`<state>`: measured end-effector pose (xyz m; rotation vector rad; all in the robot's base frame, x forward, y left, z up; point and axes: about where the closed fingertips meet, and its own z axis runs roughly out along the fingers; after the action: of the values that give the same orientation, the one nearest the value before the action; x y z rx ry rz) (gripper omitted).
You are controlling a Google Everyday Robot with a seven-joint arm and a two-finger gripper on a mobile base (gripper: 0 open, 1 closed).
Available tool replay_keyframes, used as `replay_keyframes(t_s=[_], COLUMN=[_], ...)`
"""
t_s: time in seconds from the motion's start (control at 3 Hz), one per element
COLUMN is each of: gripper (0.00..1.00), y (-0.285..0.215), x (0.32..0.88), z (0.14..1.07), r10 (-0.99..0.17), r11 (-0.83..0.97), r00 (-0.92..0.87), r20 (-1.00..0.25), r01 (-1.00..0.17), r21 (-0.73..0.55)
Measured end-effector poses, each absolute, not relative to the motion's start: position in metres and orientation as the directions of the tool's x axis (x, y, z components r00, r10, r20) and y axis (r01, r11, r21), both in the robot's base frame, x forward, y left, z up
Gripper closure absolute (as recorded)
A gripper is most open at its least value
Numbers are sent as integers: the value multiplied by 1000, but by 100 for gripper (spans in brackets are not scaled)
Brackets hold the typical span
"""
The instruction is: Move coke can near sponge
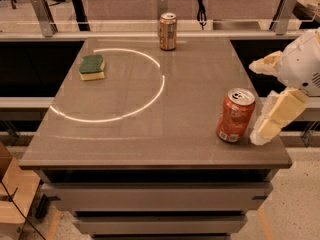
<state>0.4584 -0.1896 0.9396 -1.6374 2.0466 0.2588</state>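
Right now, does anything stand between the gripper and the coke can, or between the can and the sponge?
Nothing visible does. The open gripper is close beside the coke can; the gold-brown can stands at the far edge, off the path to the sponge.

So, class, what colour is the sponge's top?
Dark green sponge top, camera view; claw hangs beside the coke can.

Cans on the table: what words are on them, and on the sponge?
coke can: white patch near its base, print cannot be read.
gold-brown can: markings cannot be read.
sponge: no writing.
gripper, open, just right of the coke can: no writing.
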Motion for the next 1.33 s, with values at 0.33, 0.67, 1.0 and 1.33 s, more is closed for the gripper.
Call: replay_keyframes(t_s=[0.33, 0.67, 1.0, 1.33], gripper=[0, 17, 41, 64], y=[-180, -175, -169, -166], x=[473, 486, 492, 497], z=[911, 891, 888, 899], r10=[-819, -796, -787, -778], r11=[253, 259, 255, 255], r00=[-155, -175, -172, -163], r20=[-552, -580, -593, -607], r01=[-962, -964, -965, -964], r21=[-104, -66, -59, -68])
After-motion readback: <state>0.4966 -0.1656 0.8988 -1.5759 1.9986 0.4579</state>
